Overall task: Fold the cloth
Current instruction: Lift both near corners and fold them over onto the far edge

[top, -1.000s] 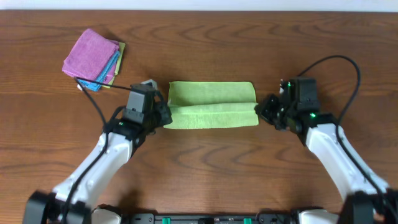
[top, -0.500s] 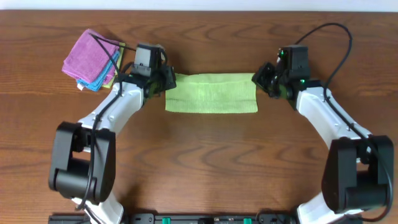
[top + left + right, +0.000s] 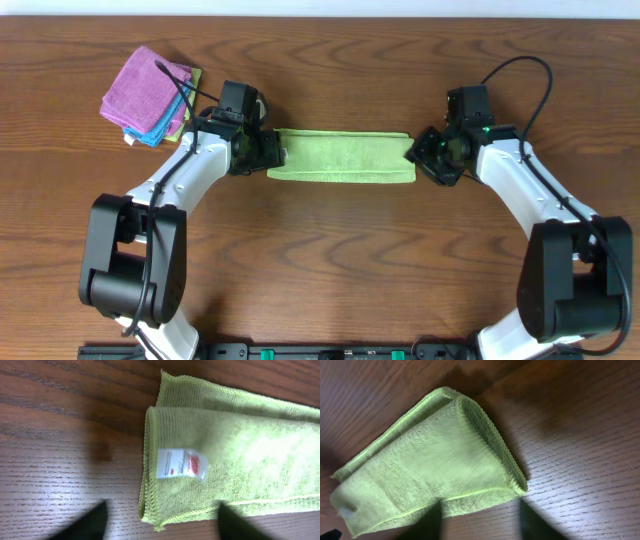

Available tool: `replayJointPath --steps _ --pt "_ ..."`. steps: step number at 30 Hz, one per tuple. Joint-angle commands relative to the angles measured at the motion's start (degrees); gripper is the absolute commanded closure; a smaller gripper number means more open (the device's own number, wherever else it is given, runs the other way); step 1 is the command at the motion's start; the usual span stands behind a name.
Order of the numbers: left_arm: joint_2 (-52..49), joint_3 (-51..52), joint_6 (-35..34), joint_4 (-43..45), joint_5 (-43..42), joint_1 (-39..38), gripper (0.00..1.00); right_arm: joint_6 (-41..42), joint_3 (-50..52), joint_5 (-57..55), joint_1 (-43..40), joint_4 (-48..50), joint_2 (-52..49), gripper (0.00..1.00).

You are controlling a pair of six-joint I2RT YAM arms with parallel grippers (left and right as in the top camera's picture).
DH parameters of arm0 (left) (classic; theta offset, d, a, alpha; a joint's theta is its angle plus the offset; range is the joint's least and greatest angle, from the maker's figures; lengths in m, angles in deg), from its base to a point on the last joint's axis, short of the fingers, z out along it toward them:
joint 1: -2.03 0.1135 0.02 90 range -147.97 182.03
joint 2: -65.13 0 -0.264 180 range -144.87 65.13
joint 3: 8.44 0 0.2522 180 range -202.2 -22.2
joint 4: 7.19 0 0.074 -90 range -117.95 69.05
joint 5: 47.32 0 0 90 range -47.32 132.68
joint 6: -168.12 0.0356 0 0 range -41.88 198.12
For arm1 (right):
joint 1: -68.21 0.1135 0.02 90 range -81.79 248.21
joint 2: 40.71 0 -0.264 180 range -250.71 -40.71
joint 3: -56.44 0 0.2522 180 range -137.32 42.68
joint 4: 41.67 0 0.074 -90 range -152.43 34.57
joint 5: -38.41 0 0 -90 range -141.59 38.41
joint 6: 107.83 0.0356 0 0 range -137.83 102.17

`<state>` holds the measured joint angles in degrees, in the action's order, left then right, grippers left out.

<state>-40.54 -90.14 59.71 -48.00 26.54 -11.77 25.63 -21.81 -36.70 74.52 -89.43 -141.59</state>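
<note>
The lime-green cloth lies on the wooden table as a narrow folded strip between my two arms. My left gripper is at its left end and stands open. In the left wrist view the cloth shows its white label, and its near corner lies on the table between the dark fingertips of that gripper. My right gripper is open at the right end. In the right wrist view the folded end of the cloth lies just ahead of the open gripper, and nothing is held.
A stack of folded purple and blue cloths sits at the back left, close to the left arm's cable. The table's far edge runs along the top. Bare wood lies in front of the strip.
Both grippers carried the near cloth edge toward the far side, then opened and let go. The cloth now lies as a narrower strip, and both grippers have drawn back slightly.
</note>
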Motion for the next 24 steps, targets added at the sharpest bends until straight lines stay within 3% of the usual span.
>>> replayJointPath --steps 1,2,3,4,5,6,7,8,15,24 --pt "0.24 -0.92 3.54 -1.09 0.66 0.81 0.03 -1.55 -0.57 -0.92 -0.15 -0.07 -0.24 0.34" --pt "0.92 -1.36 4.22 -1.60 0.63 1.16 0.04 -1.62 -0.92 -0.66 -0.39 -0.13 0.00 0.33" --pt "1.81 -1.92 4.83 -1.90 0.63 1.53 0.07 -2.54 -1.57 0.42 -0.68 -0.07 0.28 0.47" --pt "2.78 -2.45 5.64 -1.90 0.61 1.75 0.18 -3.30 -2.36 1.07 -0.87 -0.11 0.61 0.83" --pt "3.74 -2.84 6.27 -1.86 0.61 1.88 0.35 -3.89 -3.04 1.51 -0.92 -0.11 1.05 0.98" --pt "5.01 -3.30 7.02 -1.62 0.61 1.90 0.56 -4.66 -3.82 1.62 -0.90 0.02 1.77 0.98" --pt "6.16 -3.56 7.52 -1.01 0.63 1.88 0.87 -6.19 -4.39 1.57 -0.59 0.68 2.51 0.98" --pt "6.99 -3.56 7.72 -0.04 0.61 1.70 0.94 -8.09 -4.61 1.42 0.02 2.08 3.08 0.99" --pt "2.01 -3.48 7.72 3.23 1.49 -0.94 0.94 -9.88 -4.20 -11.58 6.43 5.07 0.66 0.98" --pt "-6.21 -3.48 5.97 4.85 -0.44 -2.45 0.94 -7.78 -4.20 -14.25 8.66 7.21 -9.62 0.99"
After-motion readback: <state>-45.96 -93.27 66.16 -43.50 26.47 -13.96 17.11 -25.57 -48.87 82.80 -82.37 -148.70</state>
